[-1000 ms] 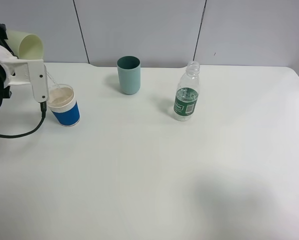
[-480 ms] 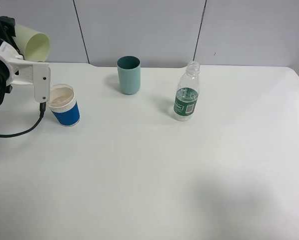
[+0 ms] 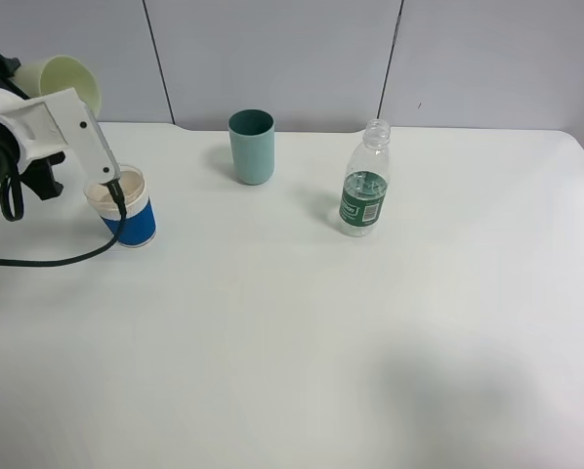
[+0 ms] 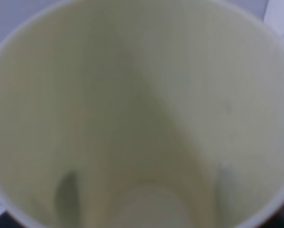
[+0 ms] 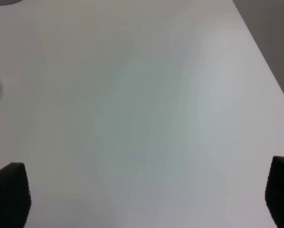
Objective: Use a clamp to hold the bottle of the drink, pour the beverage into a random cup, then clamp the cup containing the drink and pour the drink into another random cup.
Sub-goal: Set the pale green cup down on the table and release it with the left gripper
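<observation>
Pale yellow-green tapered plastic cup (image 3: 69, 80), smooth-walled, gripped tilted in left jaws; right jaws spread wide.

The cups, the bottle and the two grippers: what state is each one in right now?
Yellow-green cup: held tilted, looks empty.
Blue-sleeved cup: upright on table.
Teal cup: upright, untouched.
Bottle: upright, uncapped.
Left gripper: shut on the yellow-green cup.
Right gripper: open, empty.

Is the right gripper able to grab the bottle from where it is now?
Probably yes. The right gripper is open and holds nothing, and the bottle stands upright, by itself on the table. The teal cup stands apart from it, so nothing seems to block the way.
</observation>
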Robot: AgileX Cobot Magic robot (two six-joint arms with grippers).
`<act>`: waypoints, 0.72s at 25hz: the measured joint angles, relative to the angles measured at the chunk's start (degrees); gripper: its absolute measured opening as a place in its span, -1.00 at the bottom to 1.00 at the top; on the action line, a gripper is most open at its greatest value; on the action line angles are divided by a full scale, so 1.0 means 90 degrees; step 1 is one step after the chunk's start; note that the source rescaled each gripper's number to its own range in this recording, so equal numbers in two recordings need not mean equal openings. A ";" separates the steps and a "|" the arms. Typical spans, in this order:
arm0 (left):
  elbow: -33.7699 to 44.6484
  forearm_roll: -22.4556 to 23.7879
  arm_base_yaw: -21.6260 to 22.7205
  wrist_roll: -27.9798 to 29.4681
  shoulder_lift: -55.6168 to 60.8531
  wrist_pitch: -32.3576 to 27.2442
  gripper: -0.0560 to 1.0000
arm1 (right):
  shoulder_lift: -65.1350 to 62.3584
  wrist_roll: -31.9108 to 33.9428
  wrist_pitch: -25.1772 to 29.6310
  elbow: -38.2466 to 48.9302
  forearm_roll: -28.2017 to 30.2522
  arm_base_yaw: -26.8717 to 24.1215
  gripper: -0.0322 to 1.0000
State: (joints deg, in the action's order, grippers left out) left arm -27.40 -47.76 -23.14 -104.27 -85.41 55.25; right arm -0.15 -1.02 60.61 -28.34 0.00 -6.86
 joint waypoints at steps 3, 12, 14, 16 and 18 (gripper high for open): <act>0.0006 -0.0075 -0.0023 0.1067 0.0312 -0.0641 -0.85 | 0.0000 0.0000 0.0000 0.0000 0.0000 0.0000 1.00; 0.0083 0.0737 -0.0028 0.4493 0.1415 -0.2133 -0.85 | 0.0000 0.0000 0.0000 0.0000 0.0000 0.0000 1.00; 0.0198 0.1280 -0.0028 0.5350 0.1607 -0.2348 -0.85 | 0.0000 0.0000 0.0000 0.0000 0.0000 0.0000 1.00; 0.0321 0.1972 -0.0028 0.6124 0.1772 -0.2423 -0.85 | 0.0000 0.0000 0.0000 0.0000 0.0000 0.0000 1.00; 0.0455 0.2654 -0.0028 0.7046 0.1904 -0.2484 -0.85 | 0.0000 0.0000 0.0000 0.0000 0.0000 0.0000 1.00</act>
State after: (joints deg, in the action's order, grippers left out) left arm -23.31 -23.87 -23.39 -40.85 -68.27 32.89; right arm -0.15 -1.02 60.61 -28.34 0.00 -6.86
